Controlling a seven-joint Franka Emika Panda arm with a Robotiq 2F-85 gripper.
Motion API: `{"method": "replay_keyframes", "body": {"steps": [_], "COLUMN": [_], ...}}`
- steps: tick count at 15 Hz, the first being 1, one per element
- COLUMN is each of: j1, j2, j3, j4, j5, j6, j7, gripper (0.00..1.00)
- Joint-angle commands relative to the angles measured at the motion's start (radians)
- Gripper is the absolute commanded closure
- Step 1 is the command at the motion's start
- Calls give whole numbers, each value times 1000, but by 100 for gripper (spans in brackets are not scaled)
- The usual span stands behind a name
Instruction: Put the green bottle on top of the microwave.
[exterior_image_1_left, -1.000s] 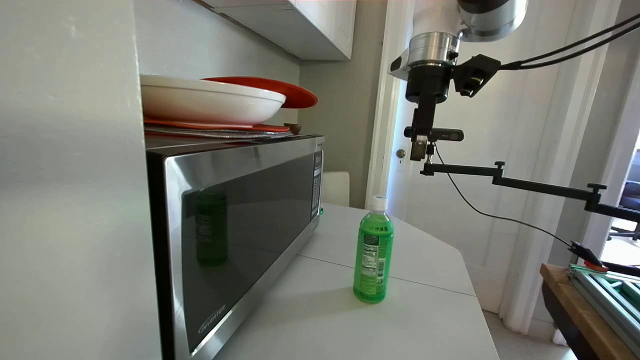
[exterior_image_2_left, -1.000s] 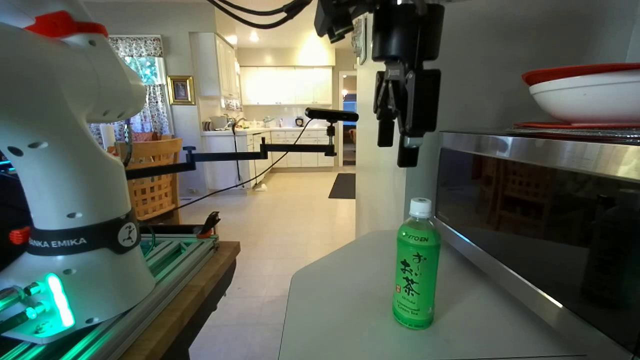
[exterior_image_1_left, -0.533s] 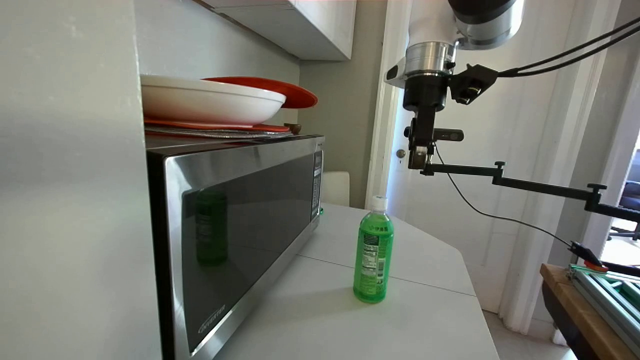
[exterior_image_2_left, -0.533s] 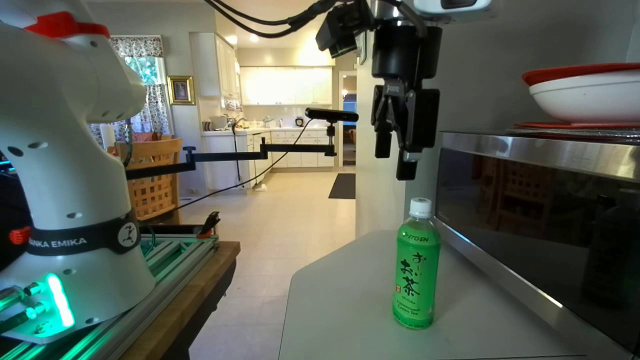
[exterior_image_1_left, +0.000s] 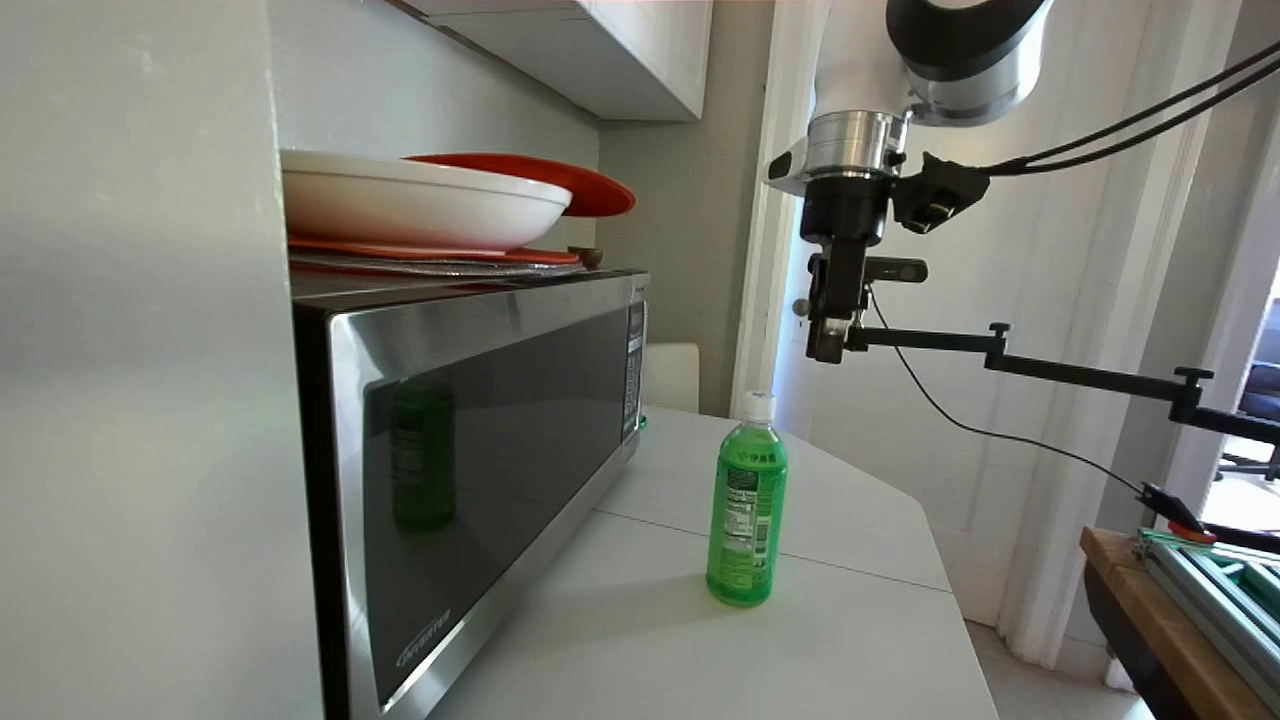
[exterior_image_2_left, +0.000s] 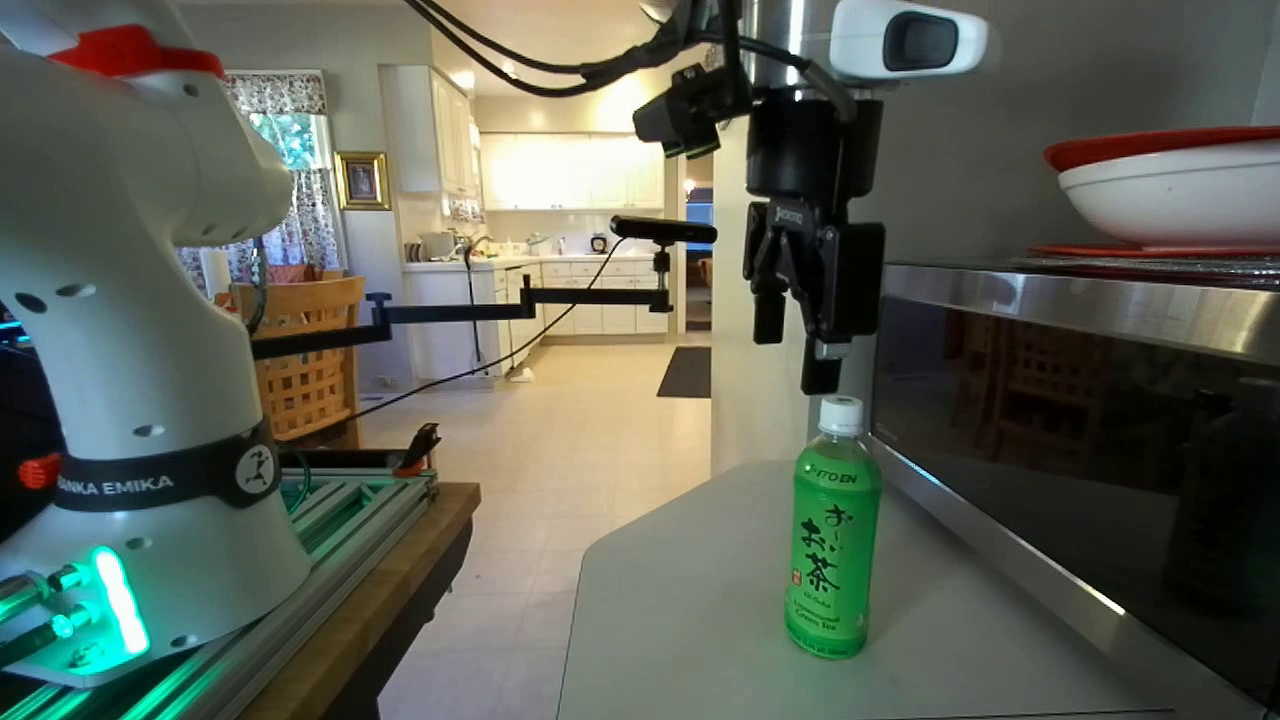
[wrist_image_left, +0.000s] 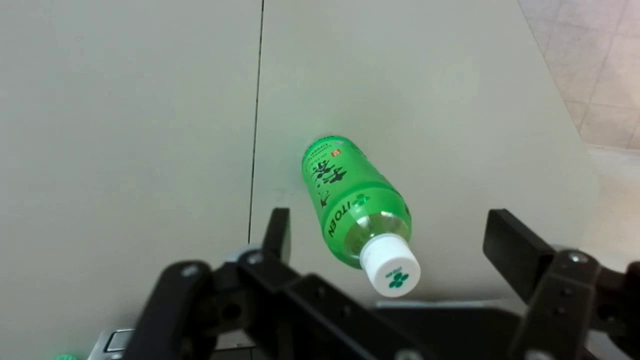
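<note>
The green bottle with a white cap stands upright on the white table, in front of the microwave; it also shows in an exterior view and in the wrist view. The silver and black microwave stands against the wall, and part of its front shows in an exterior view. My gripper points down above the bottle, apart from it. It is open and empty. In the wrist view the bottle's cap lies between the two spread fingers in the picture.
A white bowl, a red plate and flat red items are stacked on the microwave. A cabinet hangs above. A camera on a thin black arm reaches in behind the gripper. The table's edge is near the bottle.
My gripper has moved down toward the bottle's cap in both exterior views. It has stayed open. The bottle and microwave have not moved.
</note>
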Motion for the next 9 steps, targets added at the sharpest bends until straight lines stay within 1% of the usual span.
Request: {"method": "replay_keyframes", "body": {"steps": [1, 5, 6, 7, 8, 9], "j1": [-1, -1, -6, -11, -9, -9], "j2": [23, 48, 49, 41, 38, 39], "j3": [4, 18, 25, 33, 30, 32], "j4": [8, 11, 15, 15, 6, 8], "j5": [81, 114, 80, 43, 70, 67], "j6": [22, 47, 32, 28, 33, 33], "j7": [-42, -36, -18, 28, 4, 9], "gripper": [0, 0, 0, 0, 0, 0]}}
